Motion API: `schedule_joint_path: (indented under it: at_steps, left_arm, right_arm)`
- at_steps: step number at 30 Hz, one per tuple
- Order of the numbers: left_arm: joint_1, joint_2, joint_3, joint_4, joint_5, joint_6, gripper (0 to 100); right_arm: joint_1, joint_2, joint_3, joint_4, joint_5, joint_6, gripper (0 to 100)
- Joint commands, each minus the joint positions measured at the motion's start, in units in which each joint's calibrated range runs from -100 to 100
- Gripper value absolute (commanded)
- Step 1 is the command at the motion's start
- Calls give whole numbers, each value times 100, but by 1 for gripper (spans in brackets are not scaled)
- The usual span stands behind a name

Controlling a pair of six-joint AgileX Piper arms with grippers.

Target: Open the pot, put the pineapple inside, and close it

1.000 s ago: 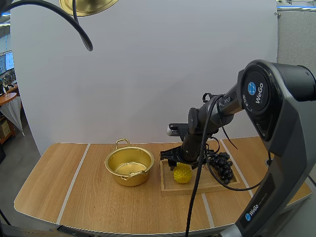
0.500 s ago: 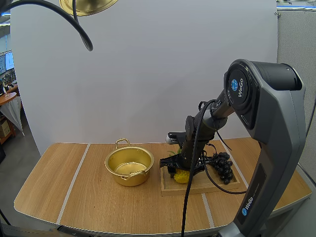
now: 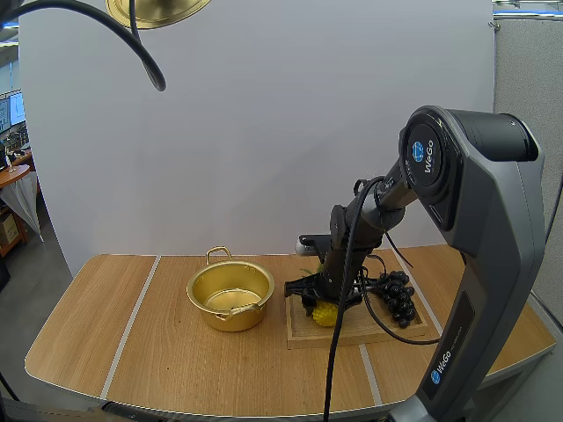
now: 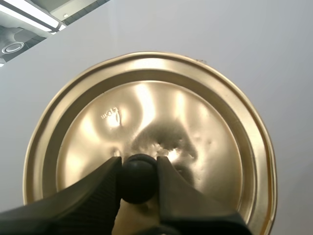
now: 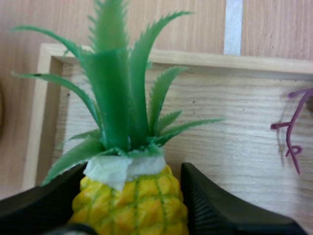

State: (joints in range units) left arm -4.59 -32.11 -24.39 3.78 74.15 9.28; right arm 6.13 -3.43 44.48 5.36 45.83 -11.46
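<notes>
Forearm [image 3: 369, 207] slopes down to your pale wooden tray [image 3: 369, 332], right gripper [image 3: 323, 303] clasping the yellow plastic pineapple [image 5: 132, 196] (green leaves fanned out); left gripper [image 4: 138, 164] pinches the black knob [image 4: 138, 180] of the golden metal lid [image 4: 195, 122].

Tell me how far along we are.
Done: round gold metal pot stands open; left tool holds its gold lid by the black knob. In hand: right tool pinches the yellow plastic pineapple, still on the wooden tray. Left: lift, place it inside, close.

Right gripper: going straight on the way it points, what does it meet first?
The pineapple, pinched between the fingers of the right gripper; pushing on would likely press it against the wooden tray.
</notes>
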Motion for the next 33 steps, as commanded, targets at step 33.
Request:
schedule_joint_path:
  at_steps: [33]
  left_arm:
    - [-20, -45, -52, 85, -132, -69, 0]
  right_arm:
    - [1771, 212, -1822, -110, 395, -89, 0]
